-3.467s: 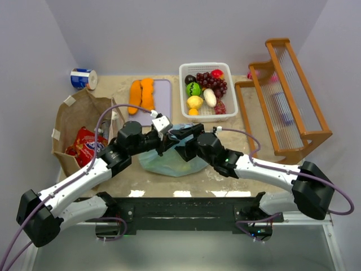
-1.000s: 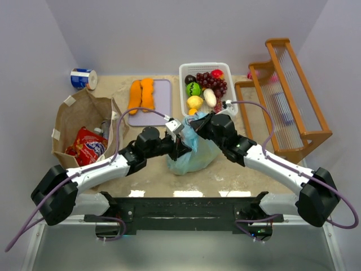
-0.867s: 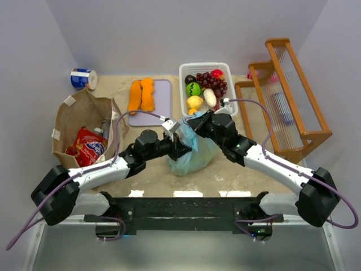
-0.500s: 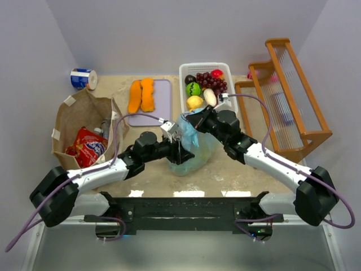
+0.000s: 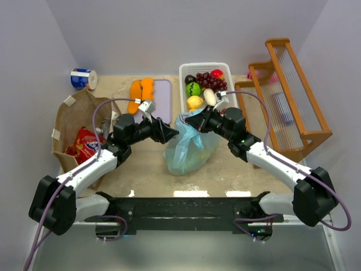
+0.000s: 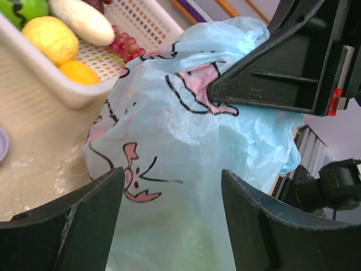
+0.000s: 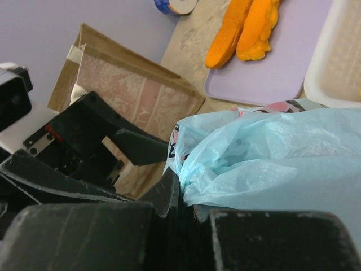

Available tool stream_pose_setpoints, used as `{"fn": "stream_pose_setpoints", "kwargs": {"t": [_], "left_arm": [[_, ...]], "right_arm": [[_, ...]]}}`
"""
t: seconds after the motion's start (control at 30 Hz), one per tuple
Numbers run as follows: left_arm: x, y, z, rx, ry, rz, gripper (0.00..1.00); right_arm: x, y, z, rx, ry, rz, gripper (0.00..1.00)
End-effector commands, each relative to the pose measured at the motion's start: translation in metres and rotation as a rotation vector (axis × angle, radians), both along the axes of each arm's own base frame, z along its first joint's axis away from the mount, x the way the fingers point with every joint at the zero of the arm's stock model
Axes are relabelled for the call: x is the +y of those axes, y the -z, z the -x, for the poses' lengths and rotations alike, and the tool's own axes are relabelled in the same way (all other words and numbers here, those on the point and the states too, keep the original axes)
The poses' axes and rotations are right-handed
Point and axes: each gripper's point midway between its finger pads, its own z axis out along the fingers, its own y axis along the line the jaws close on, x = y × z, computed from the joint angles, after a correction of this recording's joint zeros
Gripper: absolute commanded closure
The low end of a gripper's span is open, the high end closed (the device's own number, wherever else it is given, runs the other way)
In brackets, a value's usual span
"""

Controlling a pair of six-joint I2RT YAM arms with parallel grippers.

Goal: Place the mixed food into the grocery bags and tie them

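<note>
**Blue bag held up by its neck; left end effector open beside it**

The light-blue plastic bag (image 5: 189, 151) is seen standing upright on the counter (image 5: 141, 172), just in front of the white slotted basket (image 5: 183, 84). Its gathered top is held by the right end effector (image 5: 190, 122). In the right wrist view the film is bunched where it runs into the closed fingers (image 7: 169, 195), so this end effector is recorded as clamped on the bag's upper edge. The hold is judged to serve two purposes. The bag is kept from slumping, and the loose plastic is drawn up into a neck that can be tied.

The left end effector (image 5: 168, 133) is pointed at the same neck from the other side. Its fingers (image 6: 67, 226) are spread wide apart with nothing between them. In the left wrist view the printed film fills the gap ahead of them. Contact with the bag cannot be confirmed.

A faint green tint is noted low in the bag, but the contents cannot be identified.

Toy food (image 5: 194, 89) is visible in the basket: a green piece, a yellow one, a white one, grapes and a small orange piece.

The brown paper bag (image 5: 73, 110) stands open at the left edge, well apart, with a red packet (image 5: 86, 145) inside.

The step in hand is judged to be the tying of the blue bag, and no knot is visible.
</note>
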Motion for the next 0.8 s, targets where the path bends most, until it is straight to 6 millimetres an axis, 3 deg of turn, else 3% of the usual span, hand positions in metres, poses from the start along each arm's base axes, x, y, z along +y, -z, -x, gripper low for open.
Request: {"fn": "stream_pose_setpoints", "kwargs": {"t": [0.0, 0.17, 0.47, 0.57, 0.6, 0.77], "left_arm": [[-0.017, -0.037, -0.005, -0.108, 0.124, 0.115, 0.25], [-0.029, -0.032, -0.005, -0.088, 0.202, 0.172, 0.26], [-0.034, -0.031, -0.008, -0.094, 0.215, 0.219, 0.33], [-0.036, -0.028, -0.008, -0.084, 0.224, 0.239, 0.48], [-0.036, -0.025, -0.008, -0.074, 0.228, 0.241, 0.60], [-0.039, -0.017, -0.004, -0.044, 0.249, 0.258, 1.00]], "right_arm": [[0.007, -0.008, 0.011, -0.053, -0.092, -0.017, 1.00], [0.006, -0.003, 0.015, -0.036, -0.106, -0.009, 1.00], [0.005, 0.005, 0.018, -0.016, -0.111, 0.015, 1.00], [0.004, 0.006, 0.019, -0.012, -0.110, 0.014, 1.00], [0.003, 0.005, 0.019, -0.013, -0.109, 0.012, 1.00], [0.001, 0.005, 0.021, 0.000, -0.096, -0.002, 1.00]]}}
